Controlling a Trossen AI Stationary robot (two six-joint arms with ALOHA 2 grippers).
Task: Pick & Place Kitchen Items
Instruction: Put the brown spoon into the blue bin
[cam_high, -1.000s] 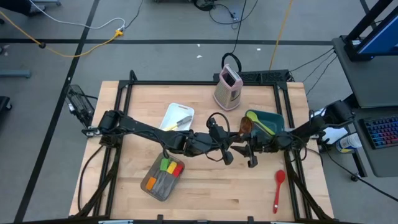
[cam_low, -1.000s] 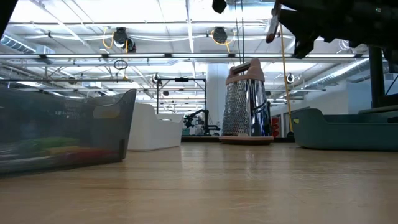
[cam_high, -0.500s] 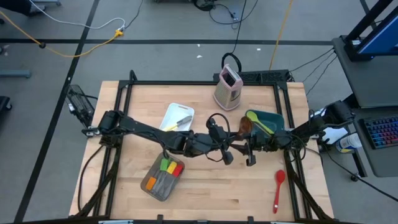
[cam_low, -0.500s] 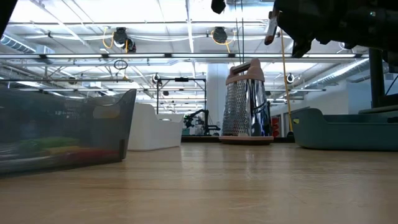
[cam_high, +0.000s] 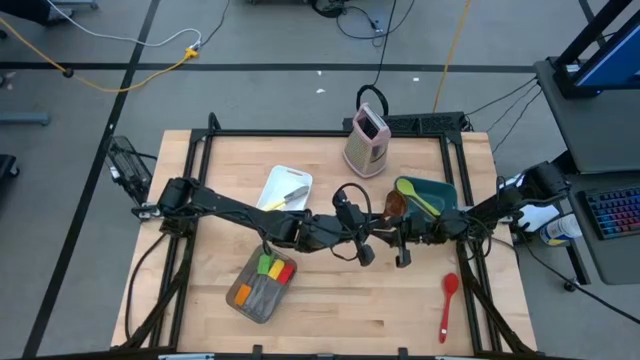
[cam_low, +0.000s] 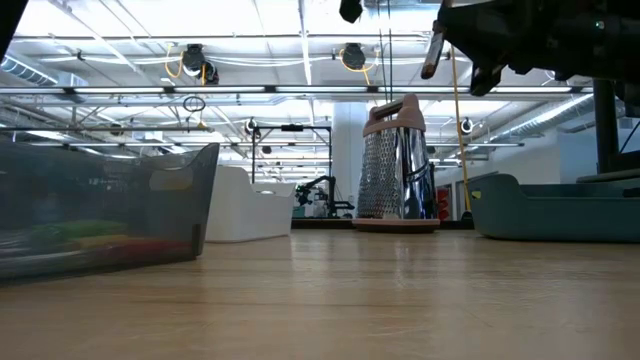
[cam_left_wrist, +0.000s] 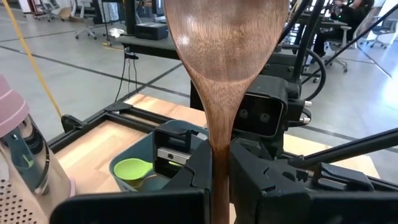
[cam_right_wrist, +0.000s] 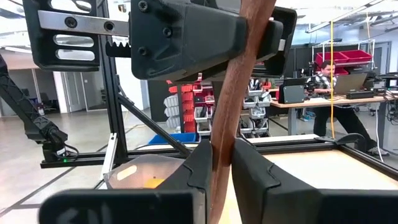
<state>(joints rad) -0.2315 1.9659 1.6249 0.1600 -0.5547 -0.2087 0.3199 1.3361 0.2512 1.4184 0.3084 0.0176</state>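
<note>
A brown wooden spoon (cam_left_wrist: 225, 43) is held above the table's middle, its bowl (cam_high: 390, 204) toward the far side beside the teal bin. My left gripper (cam_high: 368, 244) and my right gripper (cam_high: 398, 246) meet there tip to tip, and both are shut on the spoon's handle. In the right wrist view the handle (cam_right_wrist: 239, 74) runs from my right fingers up past the left gripper's dark body. A red spoon (cam_high: 448, 305) lies flat on the table at the near right. Green, orange and red spatulas (cam_high: 272, 268) lie in the grey pan (cam_high: 245, 298). My left gripper pinches the spoon's handle (cam_left_wrist: 220, 146) between its two fingers, just behind where the bowl narrows. The spoon runs on along the fingers and rises past them, clear of the table. My right gripper pinches the handle (cam_right_wrist: 219, 152) between its two fingers, a short way along from the left gripper's hold. The handle slants up away from the fingers; the bowl is out of that view.
The teal bin (cam_high: 432, 196) with a green utensil stands just beyond the grippers on the right. A white tray (cam_high: 282, 186) with a yellow-handled knife lies far left of them. The pink-and-steel grater (cam_high: 366, 140) stands at the far edge. Bare wood lies along the near edge.
My right gripper has shut on the spoon's handle while staying where it was. My left gripper and the spoon have kept still.
</note>
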